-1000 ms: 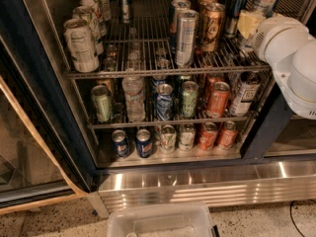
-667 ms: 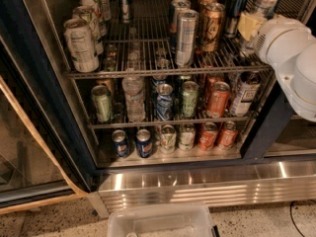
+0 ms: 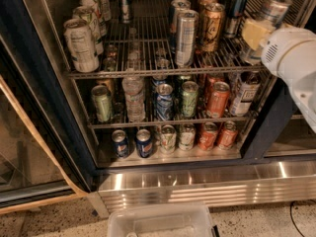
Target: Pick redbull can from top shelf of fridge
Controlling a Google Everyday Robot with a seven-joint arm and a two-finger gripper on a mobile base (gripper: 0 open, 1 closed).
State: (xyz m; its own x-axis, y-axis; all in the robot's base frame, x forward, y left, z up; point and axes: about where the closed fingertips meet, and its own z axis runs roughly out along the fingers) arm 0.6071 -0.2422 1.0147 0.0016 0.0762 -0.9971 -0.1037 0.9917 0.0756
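I am holding the redbull can tilted in the cream-tipped gripper (image 3: 254, 34) at the upper right of the frame, level with the dark wire top shelf (image 3: 148, 73). The gripper is closed.

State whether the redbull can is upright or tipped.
Tipped: the redbull can is tilted at the top shelf, held in the gripper.

Tabletop (image 3: 143, 46) = top wire rack. Row of pale cans (image 3: 81, 46) along L side, tall silver can (image 3: 185, 37) front ctr, gold-brown can (image 3: 212, 26) just R of it, redbull can (image 3: 235, 13) held in tool at R end.
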